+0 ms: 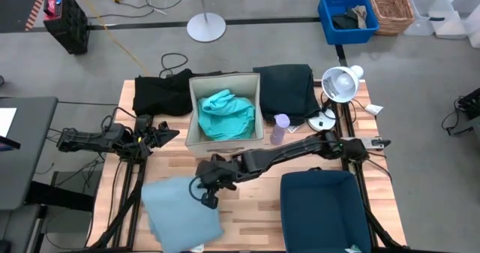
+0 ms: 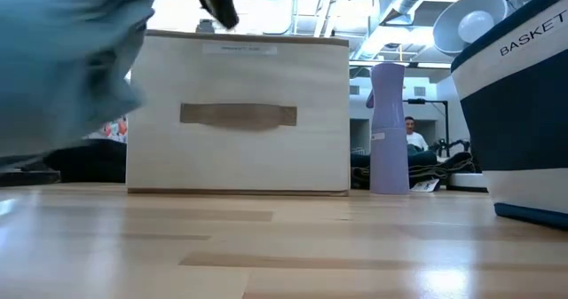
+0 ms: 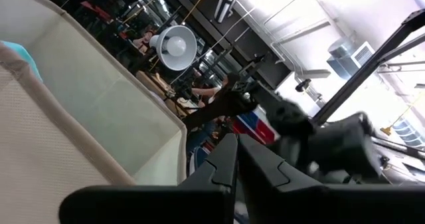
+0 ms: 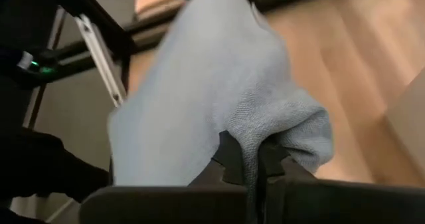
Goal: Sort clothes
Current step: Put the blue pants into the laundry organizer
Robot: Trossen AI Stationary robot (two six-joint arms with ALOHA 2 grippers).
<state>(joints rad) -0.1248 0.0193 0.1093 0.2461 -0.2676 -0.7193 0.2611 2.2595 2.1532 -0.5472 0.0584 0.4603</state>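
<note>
1. My right gripper [image 1: 206, 194] is clamped on a corner of the pale blue-grey garment [image 1: 180, 212]; the right wrist view shows cloth [image 4: 219, 98] pinched between my fingers [image 4: 229, 163].
2. That garment hangs over the near-left of the table [image 1: 247, 215]. Most of it trails away from my grip toward the table's left edge, so its long axis runs roughly from my fingertips out to that edge.
3. Key relation: the beige box [image 1: 225, 109] is behind my grip, toward the table's far side, and the navy bin [image 1: 322, 208] is off to the right. Either drop means carrying the trailing cloth through the air over the table.
4. The turquoise garment [image 1: 225, 114] already sits in the beige box. The black garment [image 1: 161, 94] is just left of the box, the dark green garment [image 1: 285, 88] just right of it.
5. My left gripper [image 1: 161, 135] waits beside the box's left wall, fingers closed, empty. It's nearer the black garment.
6. Risk, my guess: the trailing cloth snags a box rim.
</note>
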